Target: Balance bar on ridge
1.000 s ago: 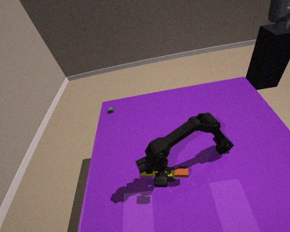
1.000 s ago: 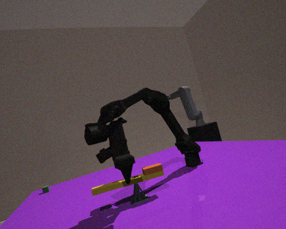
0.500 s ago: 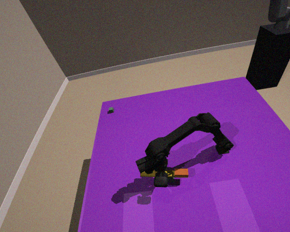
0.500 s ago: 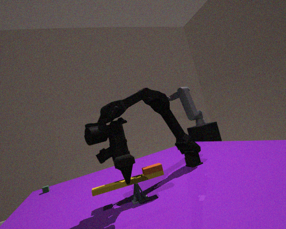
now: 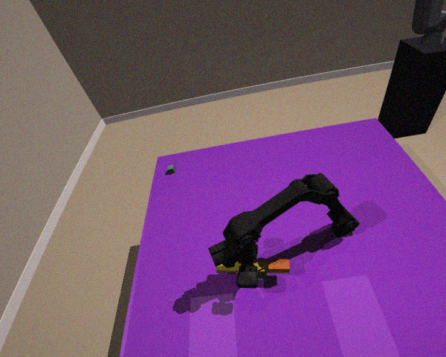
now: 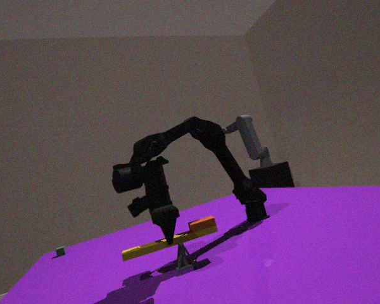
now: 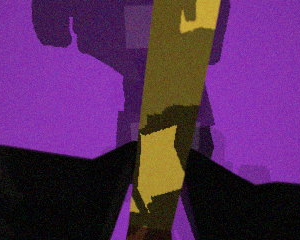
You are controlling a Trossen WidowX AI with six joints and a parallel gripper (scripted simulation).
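Note:
The yellow bar point(image 5: 225, 268) point(image 6: 144, 249) point(image 7: 175, 75) is held above the table, with an orange block point(image 5: 279, 264) point(image 6: 202, 224) on its end nearer the arm's base. My gripper point(image 6: 170, 242) point(image 7: 161, 150) points down and is shut on the bar near its middle, on the side of the ridge away from the orange block. The grey ridge point(image 6: 184, 268) stands under the bar, its top at the bar's underside in the exterior view; whether they touch I cannot tell. Both bar ends are off the table. The tilted camera makes exact level hard to judge.
A small green cube point(image 5: 171, 169) point(image 6: 61, 251) lies near the far corner of the purple table point(image 5: 215, 184) point(image 6: 314, 245). A grey arm point(image 6: 250, 137) stands on a black pedestal point(image 5: 419, 88) point(image 6: 272, 175) beyond the table.

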